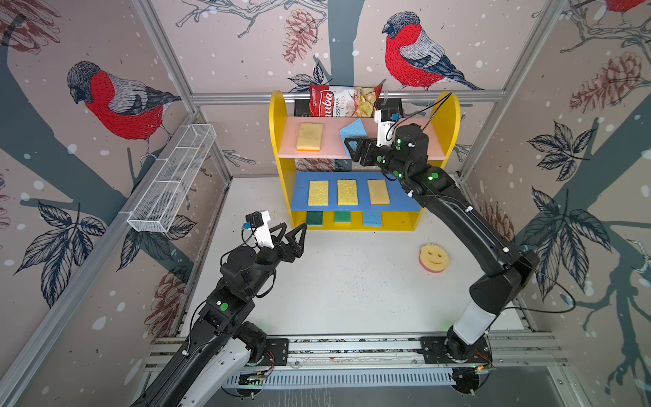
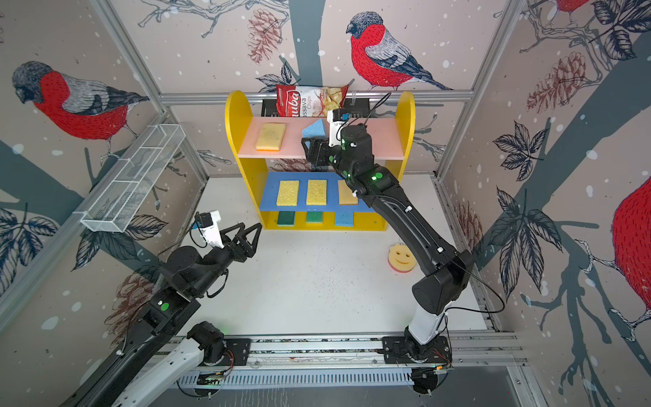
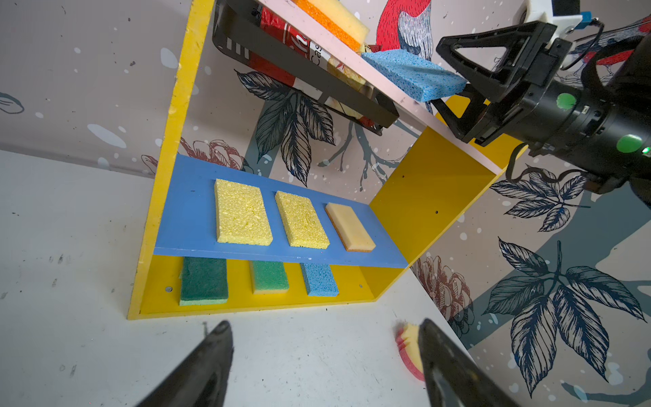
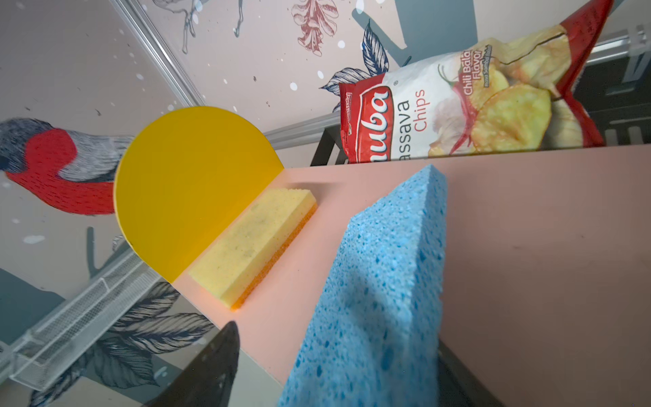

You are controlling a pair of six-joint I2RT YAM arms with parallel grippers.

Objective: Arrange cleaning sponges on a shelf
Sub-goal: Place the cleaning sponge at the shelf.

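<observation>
the right hand (image 1: 348, 147) has its fingers apart around the light blue sponge (image 1: 353, 131), which lies tilted on the pink top board (image 1: 331, 142) of the shelf (image 1: 276, 141), overhanging its front edge; whether a finger touches it is unclear. the left hand (image 1: 295, 228) hovers, fingers apart.

On the white table (image 1: 352, 292) stand the shelf (image 1: 277, 116) and a smiley sponge (image 1: 433, 259). Pink board (image 1: 331, 145): tan sponge (image 1: 309, 136), tilted light-blue sponge (image 1: 353, 131). Blue board (image 1: 299, 197): three yellowish sponges (image 1: 347, 192). Base (image 1: 398, 220): two green sponges (image 1: 314, 218), one blue sponge (image 1: 372, 218).
</observation>
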